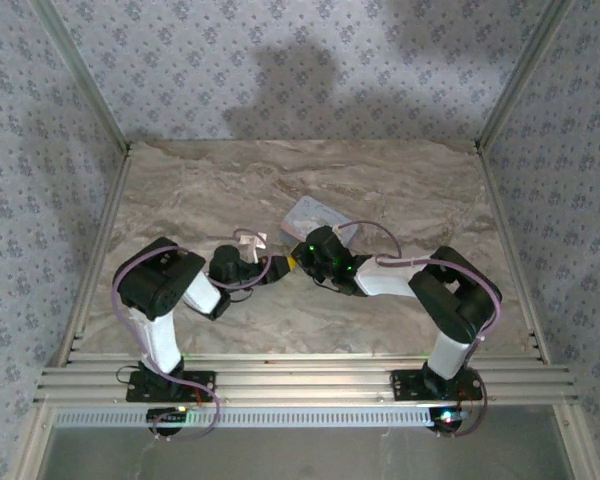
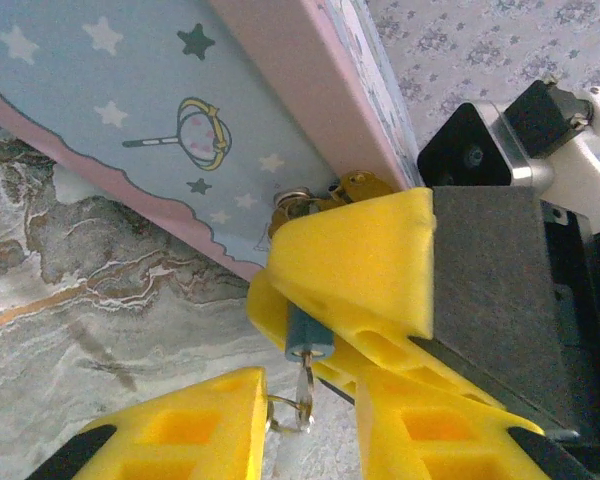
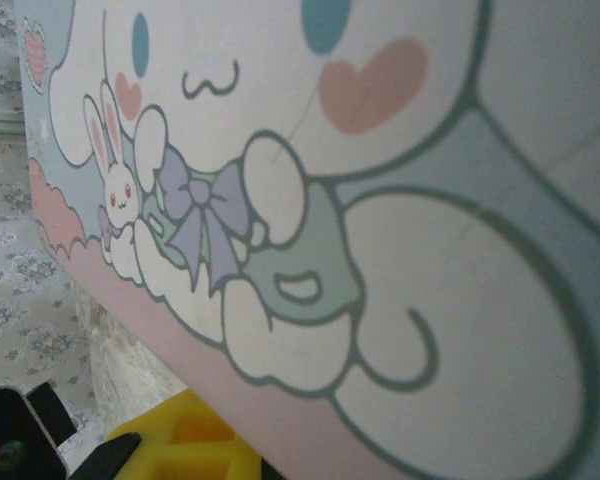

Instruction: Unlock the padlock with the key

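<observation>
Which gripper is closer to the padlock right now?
Right. The right gripper is clamped on the padlock beside the tin; the left gripper sits just short of it, open.

L arm (image 1: 165, 290) & R arm (image 1: 450, 295) elbows out, wrists bent inward, tips nearly meeting. L gripper (image 2: 310, 405) jaws apart; R gripper (image 2: 270, 280) jaws clamped on small blue-grey padlock, ringed key (image 2: 306, 335) sticking out of it.

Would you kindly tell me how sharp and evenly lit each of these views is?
Top view: dim, soft shadows on the patterned back wall. Left wrist view: bright, the pale blue starry tin crisp. Right wrist view: the tin's cartoon lid so close it blurs.
</observation>
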You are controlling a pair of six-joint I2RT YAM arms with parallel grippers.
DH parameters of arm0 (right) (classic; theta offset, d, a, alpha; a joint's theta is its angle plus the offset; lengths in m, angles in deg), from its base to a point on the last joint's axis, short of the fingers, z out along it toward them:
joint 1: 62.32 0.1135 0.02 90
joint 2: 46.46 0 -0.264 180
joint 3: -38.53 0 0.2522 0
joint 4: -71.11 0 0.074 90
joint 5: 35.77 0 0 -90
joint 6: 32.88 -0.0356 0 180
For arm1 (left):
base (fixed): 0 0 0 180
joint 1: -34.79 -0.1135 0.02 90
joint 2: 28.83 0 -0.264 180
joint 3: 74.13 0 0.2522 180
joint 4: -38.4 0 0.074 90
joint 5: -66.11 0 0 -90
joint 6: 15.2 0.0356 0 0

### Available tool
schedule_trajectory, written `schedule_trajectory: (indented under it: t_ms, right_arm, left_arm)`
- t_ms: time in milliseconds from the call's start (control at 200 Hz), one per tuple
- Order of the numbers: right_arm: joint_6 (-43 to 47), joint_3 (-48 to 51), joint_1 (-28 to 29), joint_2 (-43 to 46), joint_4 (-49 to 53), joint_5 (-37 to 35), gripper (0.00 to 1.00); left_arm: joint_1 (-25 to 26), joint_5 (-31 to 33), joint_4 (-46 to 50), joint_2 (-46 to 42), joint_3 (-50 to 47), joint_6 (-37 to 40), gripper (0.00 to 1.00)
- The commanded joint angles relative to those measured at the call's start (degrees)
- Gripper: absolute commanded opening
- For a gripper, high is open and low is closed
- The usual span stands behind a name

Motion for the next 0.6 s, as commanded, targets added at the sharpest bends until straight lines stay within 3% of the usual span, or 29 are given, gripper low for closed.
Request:
schedule_trajectory:
  t_ms: [0, 325, 395, 595]
  right_arm:
    - [-2.08, -1.49, 0.45, -0.80, -0.29, 1.36, 0.00]
    - [-2.29, -1.77, 0.33, -0.82, -0.03, 1.27, 0.00]
    - [-2.34, -1.98, 0.28, -0.75, 0.14, 1.29, 0.00]
    - [-2.13, -3.12, 0.18, -0.54, 2.17, 2.21, 0.00]
  left_arm:
    - [0.02, -1.65, -3.96, 1.44, 1.43, -0.78, 0.28]
    - [0.01, -2.35, -4.85, 3.37, 1.63, -0.31, 0.11]
    - [0.11, -2.61, -4.64, 3.79, 1.58, 0.65, 0.00]
    - [2.58, 3.75, -2.21, 3.44, -1.44, 12.57, 0.00]
